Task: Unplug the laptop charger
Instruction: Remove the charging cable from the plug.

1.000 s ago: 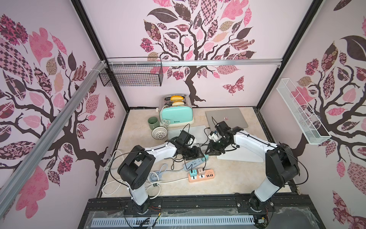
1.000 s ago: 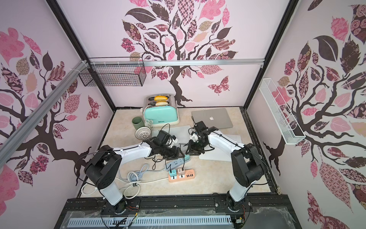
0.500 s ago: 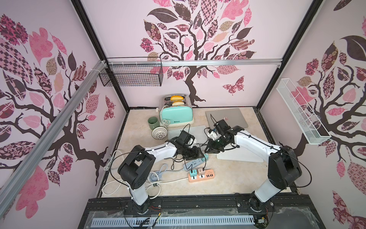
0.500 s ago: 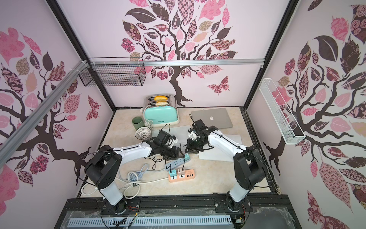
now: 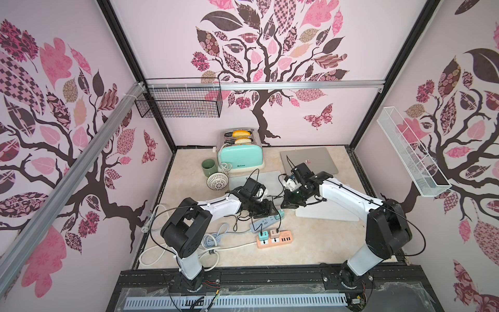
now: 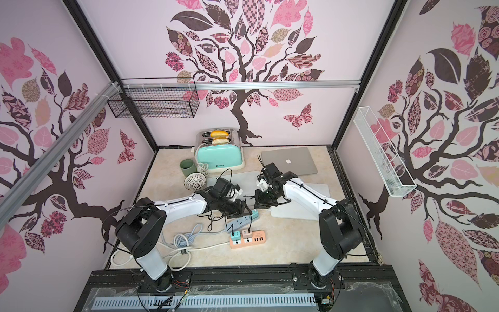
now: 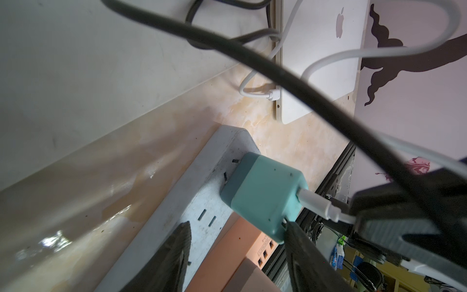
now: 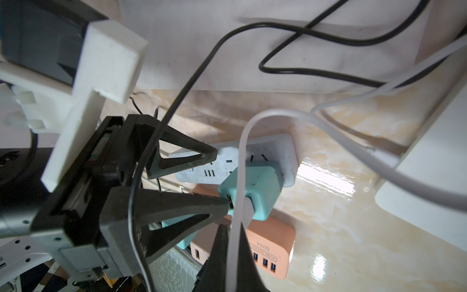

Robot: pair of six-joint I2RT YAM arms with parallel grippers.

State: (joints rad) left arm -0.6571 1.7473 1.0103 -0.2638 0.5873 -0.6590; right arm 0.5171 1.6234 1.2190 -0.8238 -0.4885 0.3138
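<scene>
The teal charger (image 8: 262, 184) sits plugged into the grey power strip (image 8: 275, 151). My right gripper (image 8: 233, 228) is clamped on its limp white cable (image 8: 241, 151). My left gripper (image 8: 221, 178) is parted, one tip on the strip. I judge the body light, rigid and smooth, so take hold there.

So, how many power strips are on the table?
2. The grey-white power strip lies at mid-table, with the teal charger plugged into it; the orange power strip lies right beside it, nearer the front edge.
</scene>
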